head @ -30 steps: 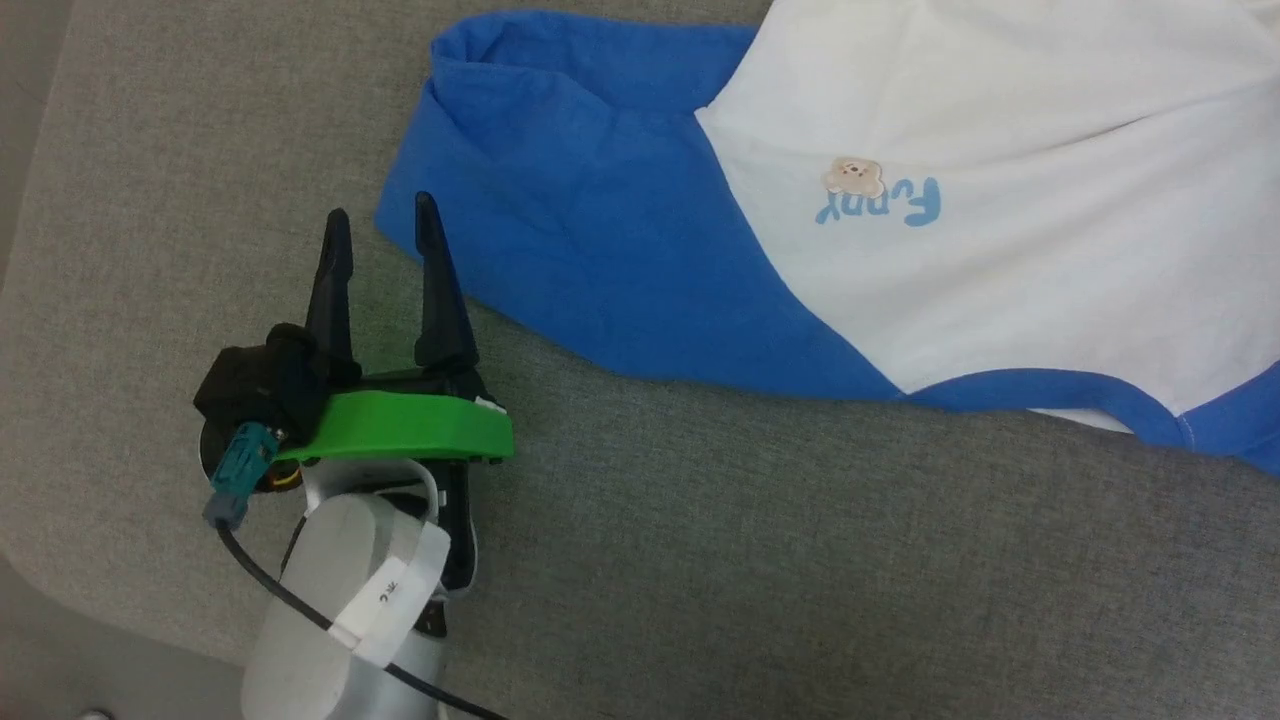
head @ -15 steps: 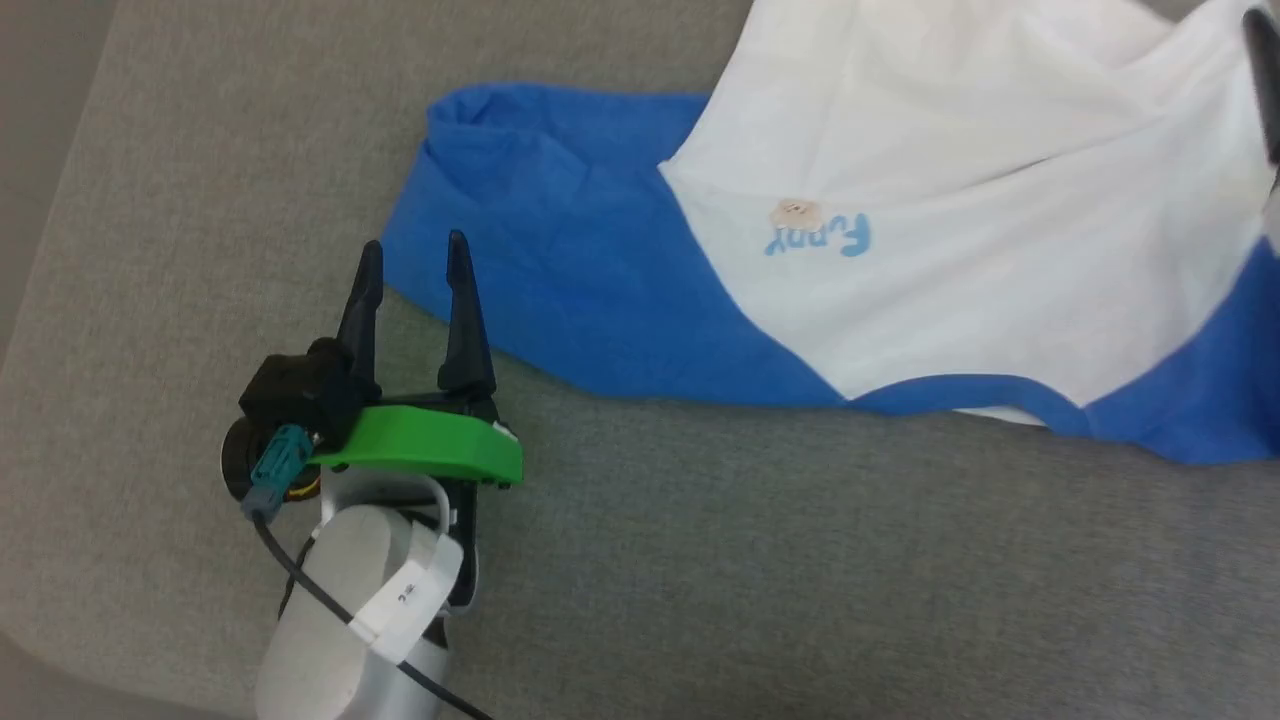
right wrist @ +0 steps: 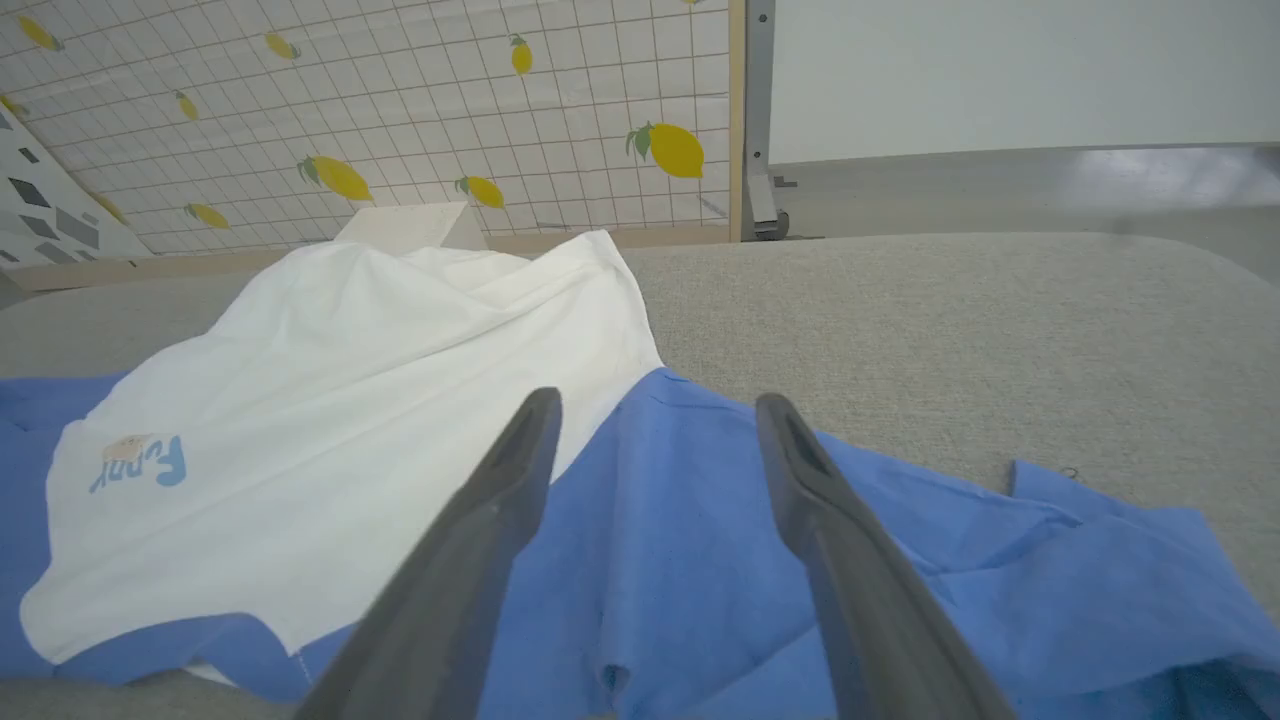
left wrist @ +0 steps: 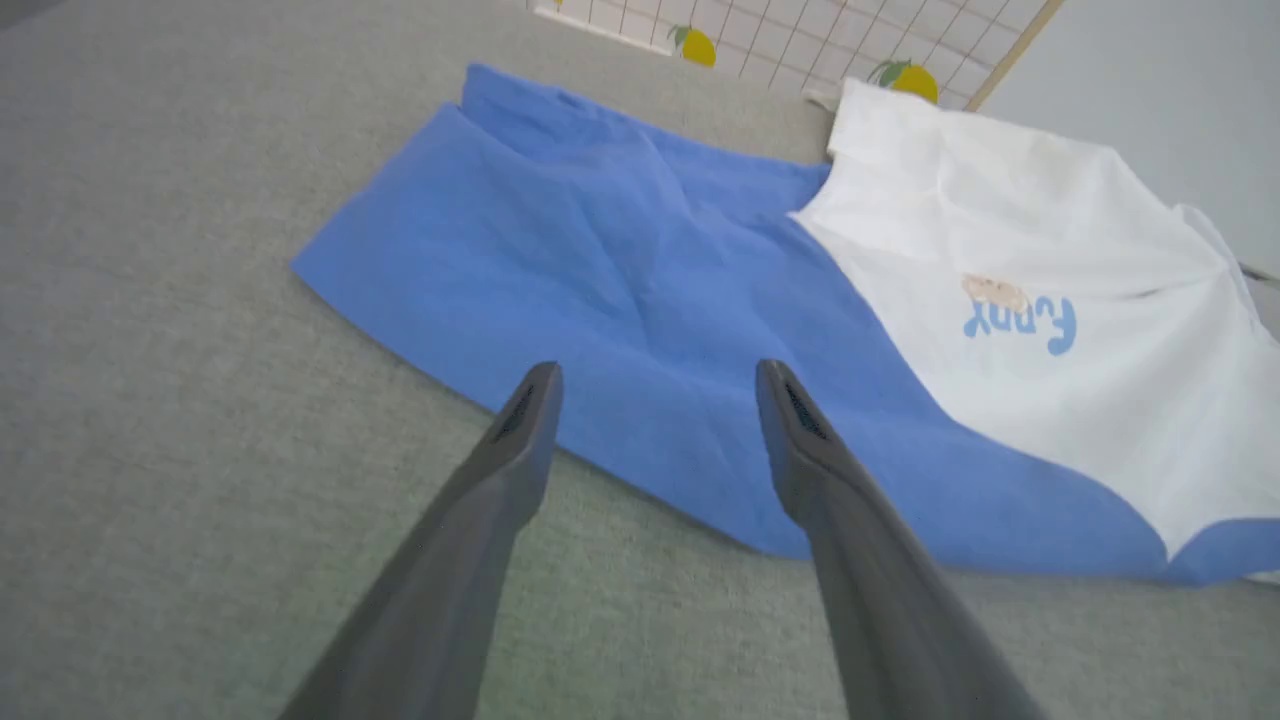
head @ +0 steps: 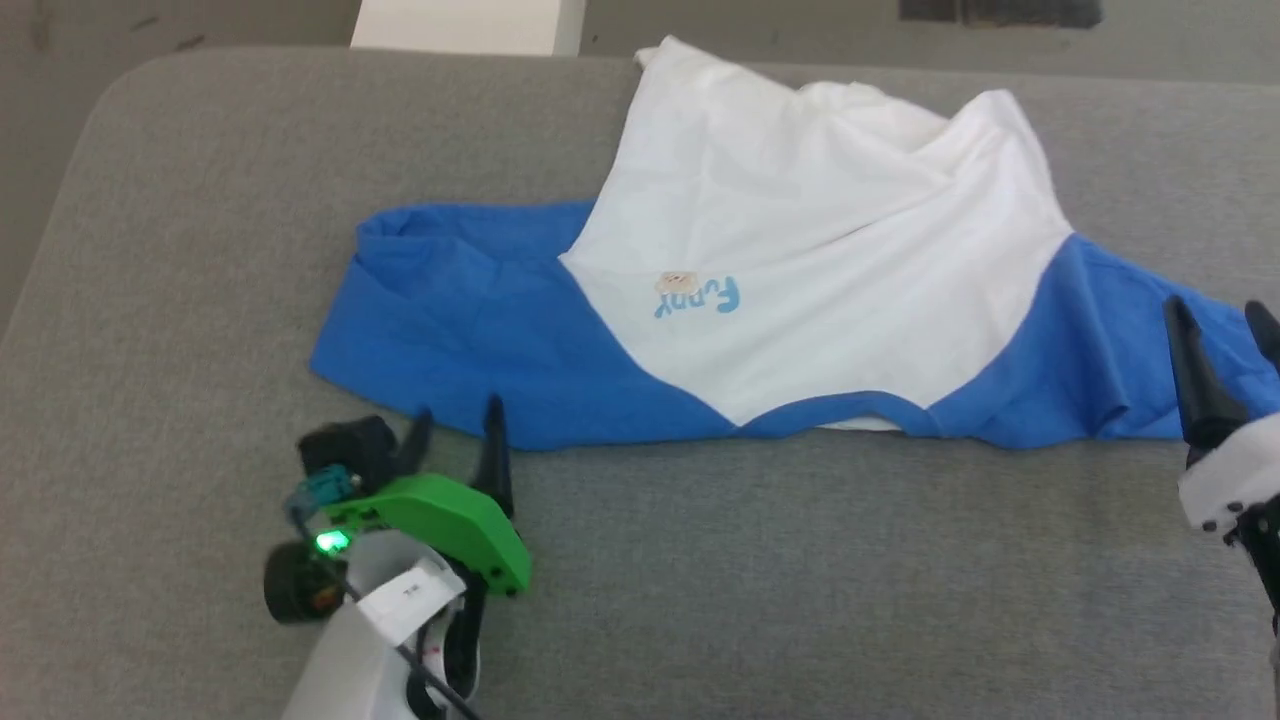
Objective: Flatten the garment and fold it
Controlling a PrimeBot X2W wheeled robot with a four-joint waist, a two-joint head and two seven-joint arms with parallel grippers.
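Observation:
The garment (head: 800, 250) lies spread on the grey surface, collar towards me, white body rumpled at the far side, with a small blue chest logo (head: 700, 297). Its blue left sleeve (head: 450, 320) lies flat; the right sleeve (head: 1100, 370) is creased. My left gripper (head: 457, 412) stands open at the near edge of the left sleeve (left wrist: 620, 280), nothing between its fingers. Open as well, my right gripper (head: 1222, 315) hangs over the right sleeve (right wrist: 700, 560), holding nothing. The logo (right wrist: 140, 462) and white body (right wrist: 350, 400) lie to its left.
The grey padded table (head: 800, 600) has a rounded far-left corner and bare room in front of the shirt. A white box (head: 465, 25) stands beyond the far edge. A lemon-patterned grid panel (right wrist: 400, 110) and a metal post (right wrist: 758, 120) stand behind the table.
The head camera has tilted up and back, so most of the shirt and part of the right gripper are now in view. The left gripper stays open beside the left sleeve's near edge.

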